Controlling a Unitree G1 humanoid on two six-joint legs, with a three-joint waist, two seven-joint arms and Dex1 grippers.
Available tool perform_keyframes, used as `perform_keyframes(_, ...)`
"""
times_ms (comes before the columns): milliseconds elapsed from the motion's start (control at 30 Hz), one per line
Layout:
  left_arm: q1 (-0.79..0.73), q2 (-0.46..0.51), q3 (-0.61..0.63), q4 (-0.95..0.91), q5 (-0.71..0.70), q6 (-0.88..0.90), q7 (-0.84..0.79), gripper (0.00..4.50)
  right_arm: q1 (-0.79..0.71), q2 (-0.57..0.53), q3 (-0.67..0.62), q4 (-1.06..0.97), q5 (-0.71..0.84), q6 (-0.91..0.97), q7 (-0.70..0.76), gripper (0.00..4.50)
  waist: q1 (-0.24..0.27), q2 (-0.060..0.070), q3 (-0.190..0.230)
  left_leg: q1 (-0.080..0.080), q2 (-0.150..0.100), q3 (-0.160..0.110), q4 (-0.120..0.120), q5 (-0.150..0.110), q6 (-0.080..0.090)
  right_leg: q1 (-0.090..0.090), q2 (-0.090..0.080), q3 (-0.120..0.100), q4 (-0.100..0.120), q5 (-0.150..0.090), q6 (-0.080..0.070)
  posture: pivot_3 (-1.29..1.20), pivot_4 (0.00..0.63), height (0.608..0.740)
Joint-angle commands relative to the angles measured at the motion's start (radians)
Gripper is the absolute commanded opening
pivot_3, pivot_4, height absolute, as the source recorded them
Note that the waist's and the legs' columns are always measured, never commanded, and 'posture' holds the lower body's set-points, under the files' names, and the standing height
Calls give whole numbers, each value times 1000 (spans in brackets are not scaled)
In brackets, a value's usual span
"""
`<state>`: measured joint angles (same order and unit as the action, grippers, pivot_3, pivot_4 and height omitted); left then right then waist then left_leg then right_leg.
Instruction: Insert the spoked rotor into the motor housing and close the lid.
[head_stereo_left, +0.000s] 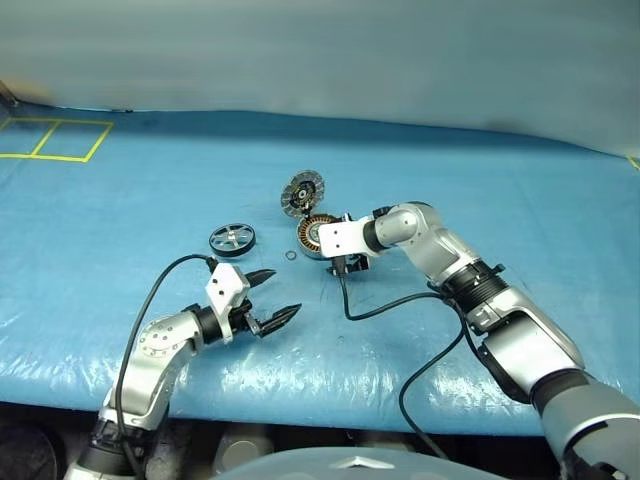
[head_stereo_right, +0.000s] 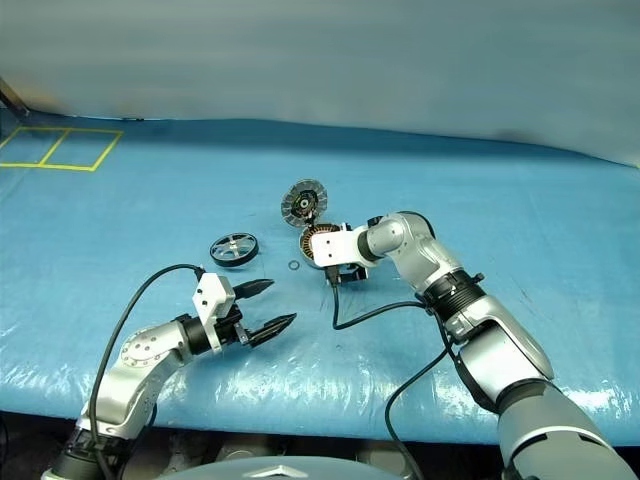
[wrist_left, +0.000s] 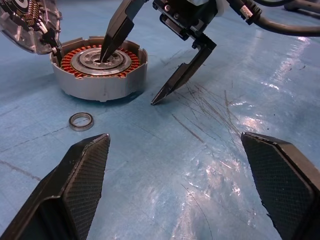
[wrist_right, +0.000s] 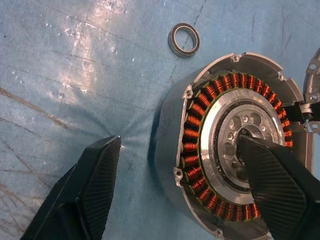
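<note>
On a blue table (head_stereo_left: 120, 200), the right gripper (wrist_left: 130, 80) straddles the motor housing (wrist_left: 100, 70) wall — one fingertip in its silver centre, holding nothing. The spoked rotor (head_stereo_left: 232, 239) lies well apart. The left gripper (head_stereo_left: 272, 296) hovers wide, empty — the lid (head_stereo_left: 299, 193) beside the housing.

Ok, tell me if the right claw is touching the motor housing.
Touching. In the left wrist view, one finger of the right claw dips into the centre of the motor housing; the other finger hangs outside its wall.
</note>
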<state>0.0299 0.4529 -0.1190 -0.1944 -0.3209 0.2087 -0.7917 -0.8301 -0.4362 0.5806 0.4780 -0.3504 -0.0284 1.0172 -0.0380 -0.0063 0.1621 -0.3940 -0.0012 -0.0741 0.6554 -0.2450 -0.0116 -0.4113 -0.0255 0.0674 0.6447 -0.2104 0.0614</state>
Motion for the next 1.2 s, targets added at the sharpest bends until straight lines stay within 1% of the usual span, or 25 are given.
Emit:
perform_keyframes(33, -15, -6, -3, -2, -2, -19, -15, 4500, 23, -23, 22, 3, -63, -8, -14, 2819, 1, 0, 0, 0, 0, 0, 0, 0, 0, 0, 0, 0, 0, 0, 0, 0, 150, 740)
perform_keyframes(100, -18, -6, -9, 2, 2, -19, -20, 4500, 24, -27, 18, -2, -86, 1, -28, 2220, 1, 0, 0, 0, 0, 0, 0, 0, 0, 0, 0, 0, 0, 0, 0, 0, 150, 740)
perform_keyframes(200, -19, -8, -14, 7, 11, -22, -23, 4500, 69, -45, -24, -112, -20, 94, 69, 2220, 5, 0, 0, 0, 0, 0, 0, 0, 0, 1, 0, 0, 0, 0, 0, 0, 150, 740)
perform_keyframes(267, -21, -11, -13, 14, 11, -26, -28, 4500, 111, -65, -53, -207, 1, 155, 88, 2220, 10, 0, -1, 0, -1, -1, 0, 0, 0, 1, 0, 0, 0, 0, 0, 0, 150, 740)
perform_keyframes(333, -21, -13, -11, 24, 12, -32, -31, 4500, 170, -98, -70, -314, -3, 220, 100, 2220, 13, 0, -1, 0, -1, -1, 0, 0, 0, 1, 0, 0, 0, 0, 0, 0, 150, 740)
perform_keyframes(433, -13, -15, -10, 25, 11, -34, -30, 4500, 295, -162, -93, -536, 46, 381, 181, 2220, 18, 0, -1, -1, -1, -2, 0, 0, 0, 1, 0, -1, -1, -1, 0, 0, 150, 740)
perform_keyframes(600, 15, -17, -25, 19, 16, -38, -36, 4500, 463, -205, -121, -819, 41, 702, 164, 2220, 14, 1, -2, 0, -1, -2, 0, 0, 0, 1, 0, -1, 0, -5, 2, 0, 150, 740)
perform_keyframes(633, 17, -19, -28, 20, 16, -37, -37, 4500, 490, -217, -113, -873, 36, 766, 164, 2220, 14, 1, -2, 0, 0, -2, 0, 0, 0, 1, 0, -1, 0, -7, -1, 0, 150, 740)
perform_keyframes(667, 16, -20, -32, 24, 19, -38, -38, 4500, 514, -227, -104, -921, 31, 820, 161, 2220, 15, 1, -3, 1, 0, -2, 0, 0, 0, 1, 0, -1, 0, -7, -1, 0, 150, 740)
perform_keyframes(767, 8, -24, -36, 35, 20, -38, -44, 4500, 549, -260, -60, -1023, 31, 901, 162, 2220, 17, -1, -5, 0, 0, -2, 2, 0, 0, 2, 0, -2, 0, -8, -1, 0, 150, 740)
perform_keyframes(833, -8, -19, -49, 51, 38, -45, -56, 4500, 551, -224, -48, -1057, 68, 1003, 147, 2220, 16, -3, -6, 1, 0, -2, 3, 0, 0, 2, 0, -2, 0, -8, -1, 0, 150, 740)
perform_keyframes(933, -41, -18, -50, 82, 48, -52, -63, 4500, 532, -155, -37, -1042, 90, 1110, 94, 2220, 10, -8, -9, 1, 0, -2, 3, 0, 0, 2, 0, -2, 0, -7, -1, 0, 150, 740)
perform_keyframes(1033, -68, -19, -46, 91, 44, -49, -71, 4500, 505, -94, -43, -1009, 126, 1199, 51, 2220, -2, -12, -12, 2, 2, -2, 2, 0, 0, 3, 1, -2, 0, -7, -1, 0, 150, 740)
perform_keyframes(1100, -81, -17, -46, 98, 48, -50, -72, 4500, 485, -45, -73, -999, 165, 1269, 28, 2220, -8, -13, -13, 3, 3, -1, 2, 0, 0, 3, 2, -2, 0, -7, -2, 0, 150, 740)
perform_keyframes(1200, -97, -14, -32, 113, 56, -55, -57, 4500, 466, -41, -67, -1011, 211, 1312, 9, 2220, -12, -13, -12, 9, 4, -1, 1, 0, 0, 8, 2, -2, 0, -7, -3, 0, 150, 740)
